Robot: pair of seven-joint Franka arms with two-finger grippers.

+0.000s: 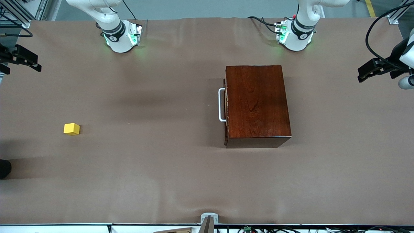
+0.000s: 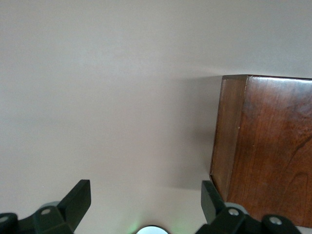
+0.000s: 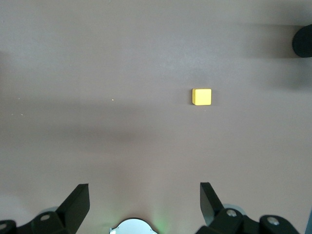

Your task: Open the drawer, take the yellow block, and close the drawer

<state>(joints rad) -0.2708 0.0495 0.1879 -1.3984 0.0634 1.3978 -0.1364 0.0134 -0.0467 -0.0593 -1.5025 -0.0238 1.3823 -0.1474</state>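
Lying bare on the brown table [image 1: 161, 181], well toward the right arm's end from the wooden box [image 1: 257, 103]: the yellow block [image 1: 71, 129], held by nothing. Shut flush in that box, the drawer [image 1: 226, 110], its white handle [image 1: 221, 105] facing the block. Raised at the table's edge, farther from the front camera than the block, the right gripper [image 3: 145, 202], 2 fingers spread wide and empty. Hovering off the box's other end, the left gripper [image 2: 146, 200], fingers likewise apart, empty. Cut off by the frame edges: both wrists.
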